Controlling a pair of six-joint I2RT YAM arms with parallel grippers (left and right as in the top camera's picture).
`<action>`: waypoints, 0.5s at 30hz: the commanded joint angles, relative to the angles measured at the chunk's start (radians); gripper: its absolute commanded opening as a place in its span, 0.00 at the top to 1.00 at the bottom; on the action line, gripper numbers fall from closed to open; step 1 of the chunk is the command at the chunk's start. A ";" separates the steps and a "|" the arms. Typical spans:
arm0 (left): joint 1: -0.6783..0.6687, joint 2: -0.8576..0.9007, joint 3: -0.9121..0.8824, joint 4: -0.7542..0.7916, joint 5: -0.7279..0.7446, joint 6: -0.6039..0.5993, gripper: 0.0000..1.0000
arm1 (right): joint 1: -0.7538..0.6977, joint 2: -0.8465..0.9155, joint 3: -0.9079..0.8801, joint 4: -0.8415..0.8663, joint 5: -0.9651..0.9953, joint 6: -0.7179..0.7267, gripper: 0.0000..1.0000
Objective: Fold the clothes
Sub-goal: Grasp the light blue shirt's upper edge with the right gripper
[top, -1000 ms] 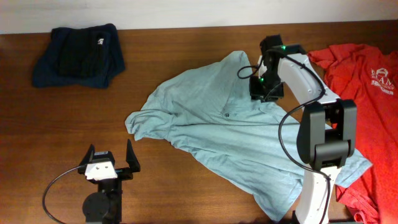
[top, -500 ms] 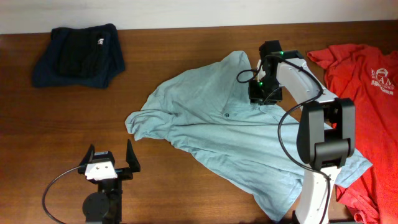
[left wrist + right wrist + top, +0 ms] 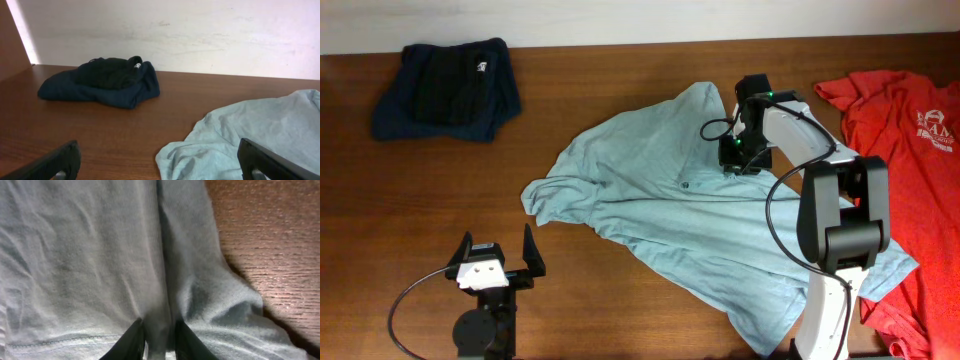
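My right claw (image 3: pixel 159 341) is closing on a ridge of the teal shirt (image 3: pixel 650 200) near its edge, likely to pull it flat.

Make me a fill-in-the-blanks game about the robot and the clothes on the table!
1. The right claw is closing on the pale blue shirt lying in the ____ of the table.
2. The left claw is ____ and holds nothing.
3. The other shirt, at the right edge, is coloured ____.
4. The dark folded clothes sit near the far ____ corner.

Missing words: middle, open, red, left.
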 commanded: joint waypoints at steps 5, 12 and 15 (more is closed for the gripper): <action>-0.004 -0.008 -0.002 -0.004 0.007 0.019 0.00 | -0.003 0.008 0.084 -0.066 0.013 0.008 0.75; -0.004 -0.008 -0.002 -0.005 0.007 0.019 0.00 | -0.003 0.007 0.138 -0.110 0.013 0.008 0.74; -0.004 -0.008 -0.002 -0.004 0.007 0.019 0.00 | -0.002 0.007 0.137 -0.117 0.013 0.008 0.74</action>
